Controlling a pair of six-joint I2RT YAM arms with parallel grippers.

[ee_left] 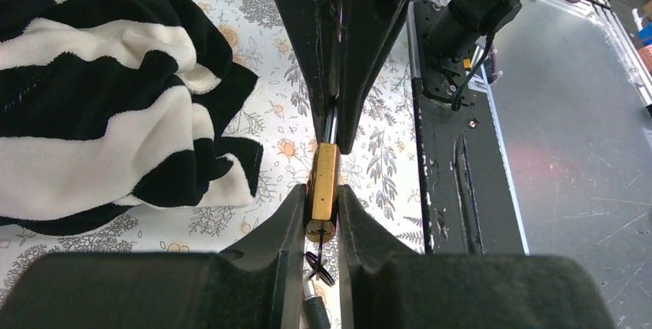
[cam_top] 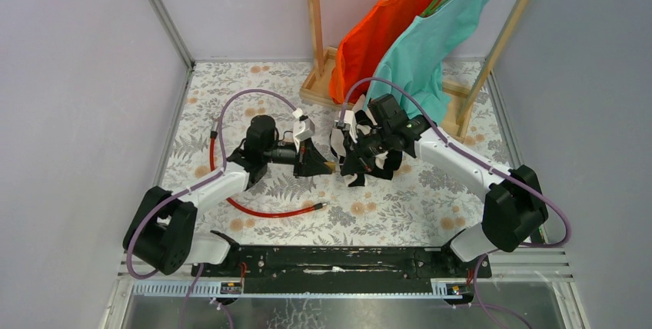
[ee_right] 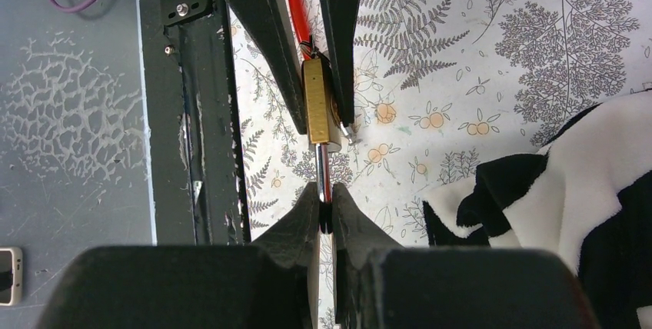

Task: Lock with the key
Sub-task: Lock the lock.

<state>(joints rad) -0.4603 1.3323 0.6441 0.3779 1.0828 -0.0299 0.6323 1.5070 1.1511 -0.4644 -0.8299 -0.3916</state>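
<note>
2 wrist views alone show left hand (ee_left: 321, 191) clamping padlock (ee_left: 324, 171) body, right hand (ee_right: 324, 194) pinching its shackle (ee_right: 323, 167).

We record the padlock (ee_left: 324, 183) at the middle of the table (cam_top: 430, 206), its body between the fingers of the left gripper (ee_left: 321, 191) and its shackle (ee_right: 323, 171) between those of the right gripper (ee_right: 324, 194), the two meeting end to end. A heaped cloth (ee_left: 115, 114) lies just right of the padlock, beneath the right arm (cam_top: 461, 164). A cable (cam_top: 261, 211) curves on the table left of centre (one end pointing toward the middle). At the far edge a rack (cam_top: 317, 52) stands, one garment (cam_top: 377, 37) hanging left of another (cam_top: 430, 44).
</note>
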